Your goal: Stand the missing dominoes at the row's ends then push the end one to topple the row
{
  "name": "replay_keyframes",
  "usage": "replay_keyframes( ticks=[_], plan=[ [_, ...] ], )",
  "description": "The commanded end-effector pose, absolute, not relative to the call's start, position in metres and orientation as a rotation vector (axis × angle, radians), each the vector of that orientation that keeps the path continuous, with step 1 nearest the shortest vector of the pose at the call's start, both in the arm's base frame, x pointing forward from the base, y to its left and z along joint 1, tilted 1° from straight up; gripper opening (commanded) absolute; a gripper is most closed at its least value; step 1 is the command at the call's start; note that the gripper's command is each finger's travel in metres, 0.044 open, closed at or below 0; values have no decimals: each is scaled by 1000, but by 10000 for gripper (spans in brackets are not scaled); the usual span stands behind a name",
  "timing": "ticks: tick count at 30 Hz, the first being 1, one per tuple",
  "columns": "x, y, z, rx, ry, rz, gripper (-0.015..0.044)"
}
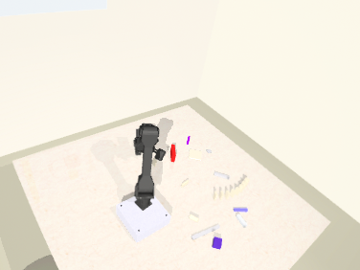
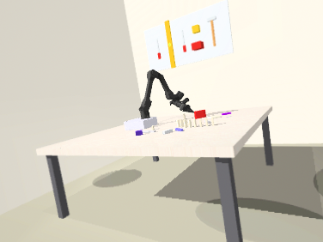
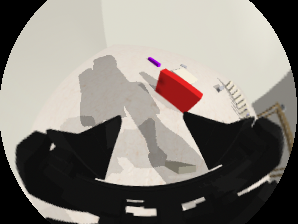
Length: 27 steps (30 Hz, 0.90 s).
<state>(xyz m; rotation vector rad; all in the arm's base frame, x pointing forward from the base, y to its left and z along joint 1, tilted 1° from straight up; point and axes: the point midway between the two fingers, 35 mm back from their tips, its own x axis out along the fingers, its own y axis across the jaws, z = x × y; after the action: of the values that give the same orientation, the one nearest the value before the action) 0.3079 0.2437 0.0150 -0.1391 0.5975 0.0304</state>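
Note:
The standing dominoes (image 1: 231,190) (image 2: 189,124) (image 3: 237,97) form a curved cream row at the right of the table. One small cream piece (image 1: 185,182) lies between the arm and the row; another cream piece (image 1: 193,216) lies beside the arm's base. In the wrist view a block like a loose domino (image 3: 180,167) lies in shadow, low in the picture near the right finger. My gripper (image 1: 164,152) (image 2: 191,111) (image 3: 153,116) is open and empty, above the table near the red block and well away from the row.
A red block (image 1: 173,153) (image 2: 200,114) (image 3: 179,91) stands just beyond the fingers. Behind it are a purple piece (image 1: 188,140) (image 2: 226,113) (image 3: 154,62) and a pale flat square (image 1: 195,154). Grey bars (image 1: 221,175) (image 1: 203,233), a blue bar (image 1: 240,209) and a dark purple cube (image 1: 217,242) lie around the row.

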Motion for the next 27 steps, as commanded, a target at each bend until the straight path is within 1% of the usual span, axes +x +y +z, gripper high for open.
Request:
replay_keyframes(
  ticks=[1,9,14,27],
  plan=[
    [314,238,41,-17,1064,50,440],
    [282,212,73,68,1399,-19,440],
    [265,200,85,84,1514,-62,440],
    [264,200,84,85,1518,-64,440]
  ],
)
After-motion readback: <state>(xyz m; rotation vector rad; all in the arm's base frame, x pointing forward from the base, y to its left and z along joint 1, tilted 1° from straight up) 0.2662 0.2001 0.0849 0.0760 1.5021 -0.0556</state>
